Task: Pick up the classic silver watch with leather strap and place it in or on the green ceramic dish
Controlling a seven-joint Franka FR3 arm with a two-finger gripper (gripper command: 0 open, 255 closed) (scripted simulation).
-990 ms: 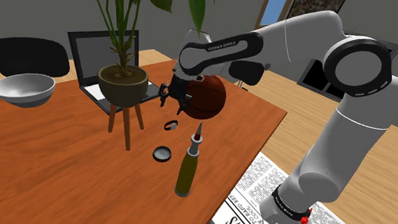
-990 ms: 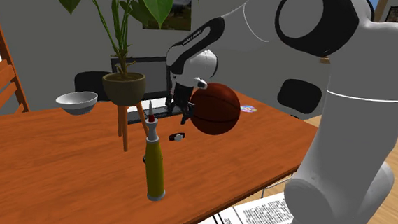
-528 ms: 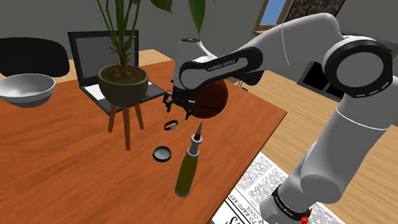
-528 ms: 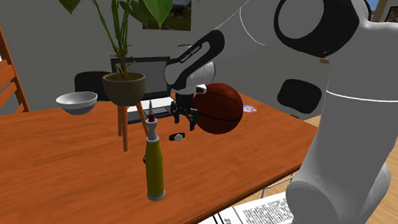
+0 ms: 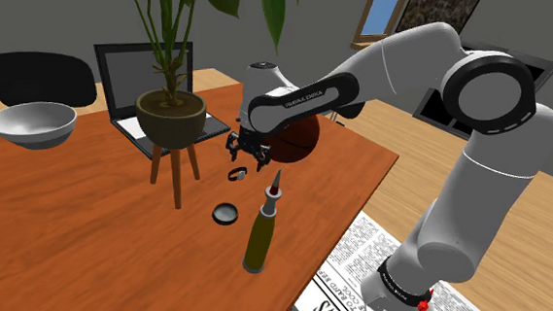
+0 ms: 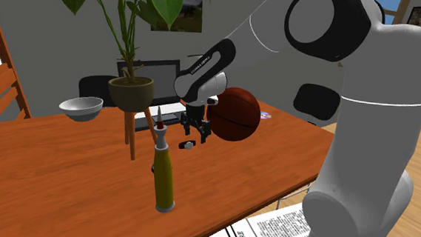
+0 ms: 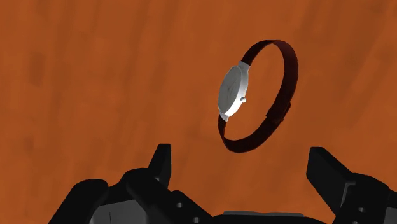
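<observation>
Fingers (image 7: 163, 165) wide apart, holding nothing, the gripper (image 5: 245, 161) hangs over the watch (image 5: 236, 175), which lies on the orange-brown table (image 5: 75, 248) near the plant pot (image 5: 171, 116). A pale bowl (image 5: 32, 124) sits well apart from the pot, a grey wall (image 5: 44, 26) behind.

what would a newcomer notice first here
The big white arm sweeps across the wooden table, its open black gripper hanging above a small silver-faced watch with a dark brown strap. Beside the gripper is a reddish-brown ball, and an olive-green bottle stands nearer the shoulder camera.
</observation>
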